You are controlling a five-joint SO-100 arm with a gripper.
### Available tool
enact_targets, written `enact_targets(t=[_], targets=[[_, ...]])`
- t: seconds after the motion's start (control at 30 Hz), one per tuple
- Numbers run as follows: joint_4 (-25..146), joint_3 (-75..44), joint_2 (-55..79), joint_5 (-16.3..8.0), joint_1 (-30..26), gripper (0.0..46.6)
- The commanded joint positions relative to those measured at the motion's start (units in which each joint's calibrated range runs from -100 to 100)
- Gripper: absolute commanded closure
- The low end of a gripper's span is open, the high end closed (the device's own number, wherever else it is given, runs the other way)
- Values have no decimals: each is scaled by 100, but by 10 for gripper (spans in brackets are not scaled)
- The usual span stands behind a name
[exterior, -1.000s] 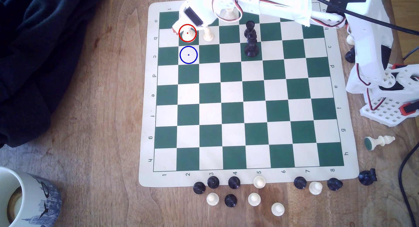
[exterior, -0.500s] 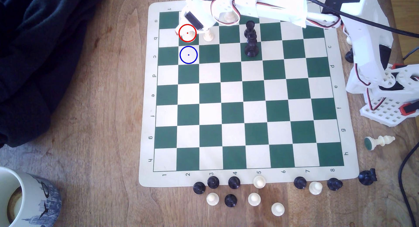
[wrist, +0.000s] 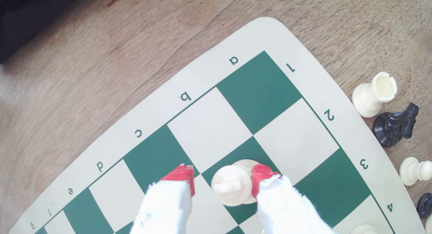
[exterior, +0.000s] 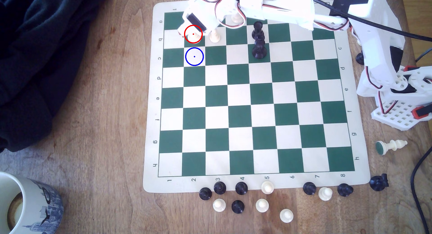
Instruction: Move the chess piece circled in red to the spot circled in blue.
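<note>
Wooden tabletop point(exterior: 93, 107) carries a green-and-cream chessboard point(exterior: 257, 112). On its b2 square the cream bishop point(wrist: 231, 185) stands upright, slit top skyward. Straddling it, the hand point(wrist: 223, 180) is part open: 1 red fingertip point(wrist: 259, 177) touches the bishop, the other stands apart. 1 blue-ringed square point(exterior: 194, 56) adjoins b2.

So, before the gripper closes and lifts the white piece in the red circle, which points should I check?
1. Gripper straddles the cream bishop: ok.
2. Both fingertips touching it: not ok; one red fingertip is against it, the other stands apart.
3. Bishop upright on its green square: ok.
4. Blue-ringed square free of pieces: ok.
5. Neighbouring cream piece clear of the gripper: cannot tell.
</note>
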Motion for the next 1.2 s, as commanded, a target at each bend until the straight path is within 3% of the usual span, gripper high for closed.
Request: enact_targets(t=[0.0,0.23,0.7,1.17], targets=[[-93,-499,-226,15,-24,350],[-110,-508,-192,112,-48,414],[-69,-435,-1075,78,30,434],[-36,390,-1609,-54,-478,436]])
